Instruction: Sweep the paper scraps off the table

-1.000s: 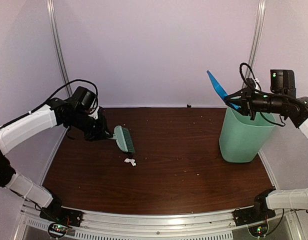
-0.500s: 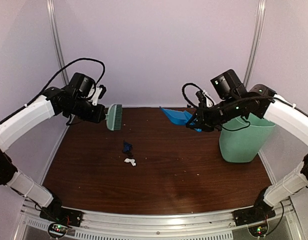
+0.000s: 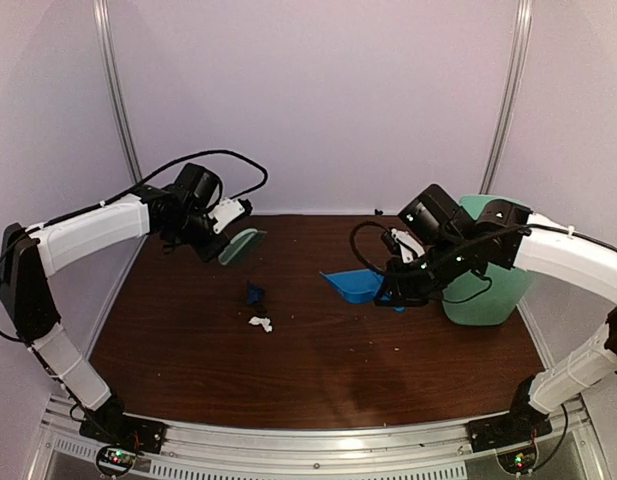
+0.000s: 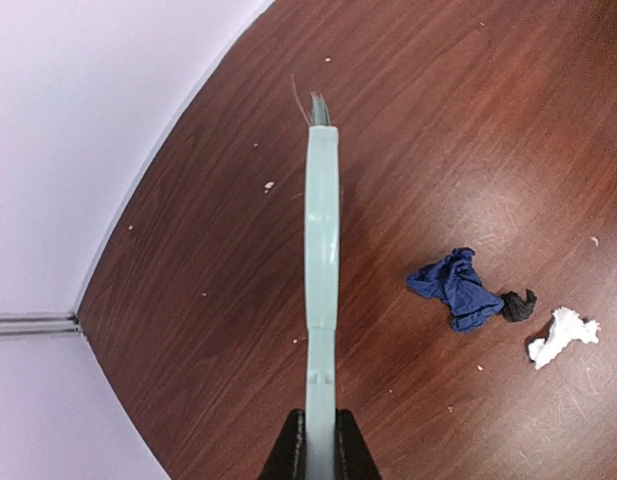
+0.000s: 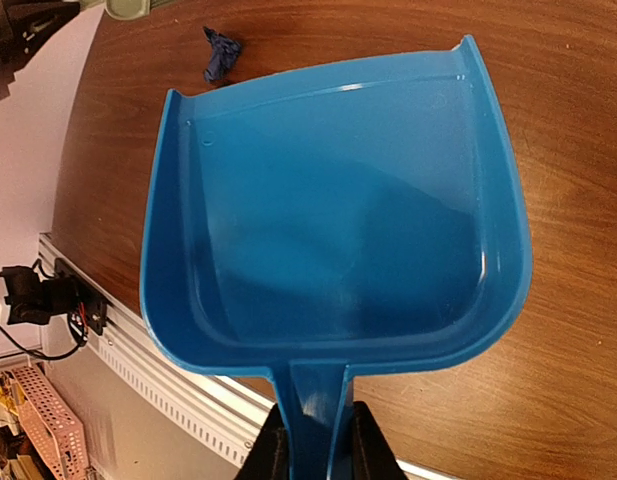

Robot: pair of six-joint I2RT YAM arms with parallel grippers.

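Three scraps (image 4: 456, 288) on counter (image 3: 338, 370), left of centre: blue, black, white. Dustpan (image 3: 353, 285) now down from bin (image 3: 488, 290), right of them, handle clamped in right fingers (image 5: 270, 450). Left fingers (image 4: 288, 458) shut on brush (image 3: 241, 246), swung behind scraps. Looks set for next sweep.

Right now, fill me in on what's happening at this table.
Two robot arms are set up to sweep paper. The left claw is shut on the handle of a mint-green brush, held behind and left of three paper scraps, blue, black and white, lying on the table. The right claw grips a blue dustpan, empty, to their right. A green bin stands further right.
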